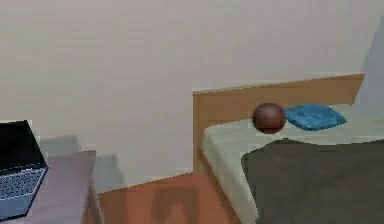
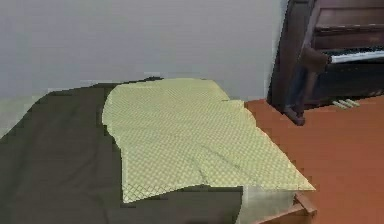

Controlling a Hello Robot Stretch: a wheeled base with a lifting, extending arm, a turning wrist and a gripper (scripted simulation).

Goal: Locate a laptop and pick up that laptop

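One laptop stands open on the desk, well in from its right edge, at the forward view's bottom left. A brown ball and blue pillow lie on the bed by its headboard. The gripper's state cannot be told.

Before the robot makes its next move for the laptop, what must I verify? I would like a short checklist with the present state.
1. Found the open black laptop with grey keyboard: ok, at the forward view's left edge.
2. Laptop fully in picture: not ok, cut by that edge.
3. Laptop rests on the grey-brown table: ok.
4. Orange floor beside the table is bare: ok.
5. Arm side view faces the laptop: not ok, it faces a yellow checked cloth on a dark blanket.
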